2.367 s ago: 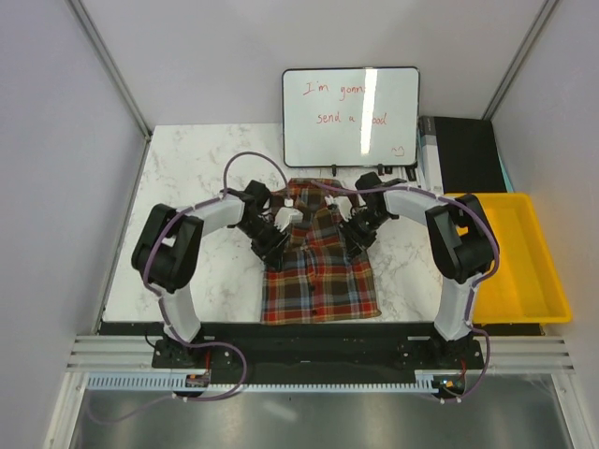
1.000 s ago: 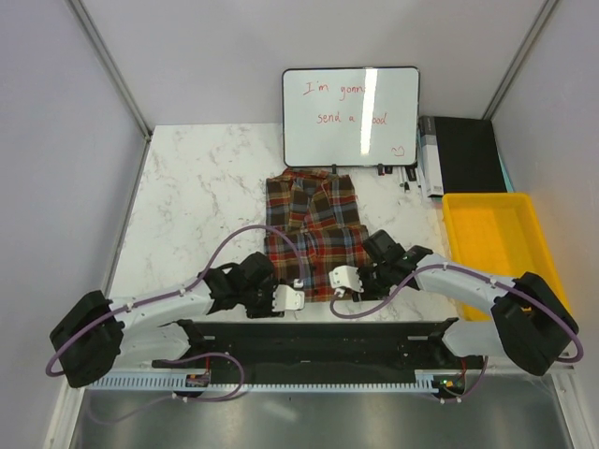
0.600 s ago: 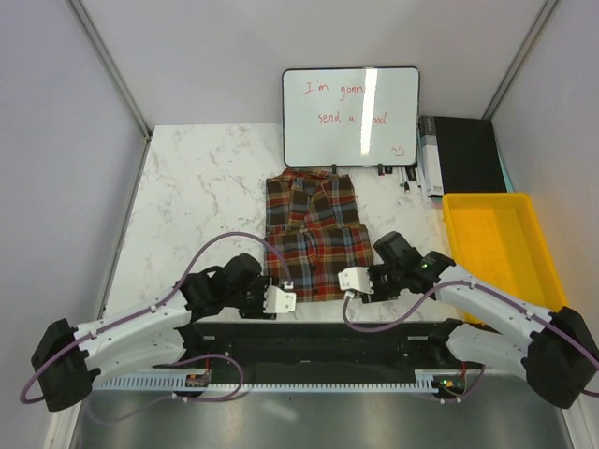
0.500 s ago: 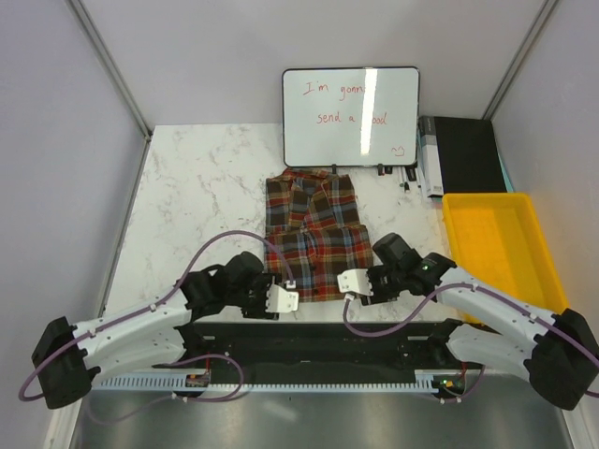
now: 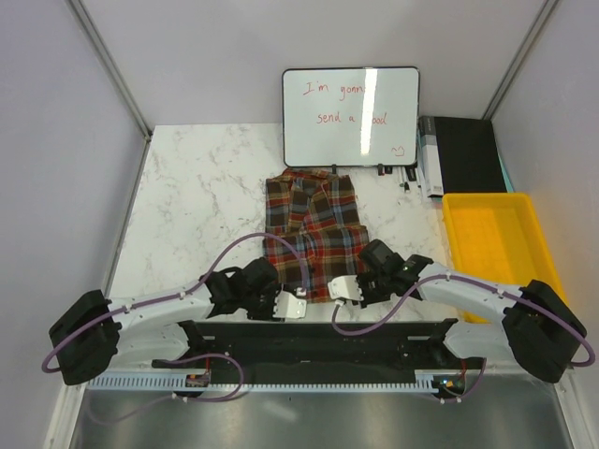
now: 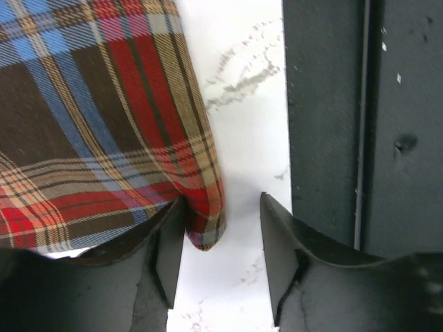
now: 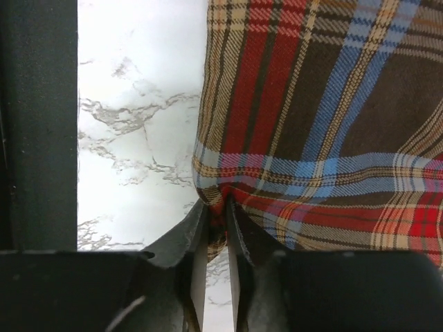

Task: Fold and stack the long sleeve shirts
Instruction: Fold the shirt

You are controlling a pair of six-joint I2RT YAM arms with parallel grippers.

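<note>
The right gripper (image 7: 216,207) is clamping a near hem corner of the shirt (image 7: 332,104). The left gripper (image 6: 221,207), jaws apart, is straddling the other corner, probably so that both lift the hem evenly.

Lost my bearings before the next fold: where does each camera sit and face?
Top external: above and behind, looking down on table, plaid shirt, left arm, right arm.
Left wrist: looks past left gripper, open around a shirt corner.
Right wrist: looks past right gripper, pinching another corner.
Shared: all three show the shirt and table.
</note>
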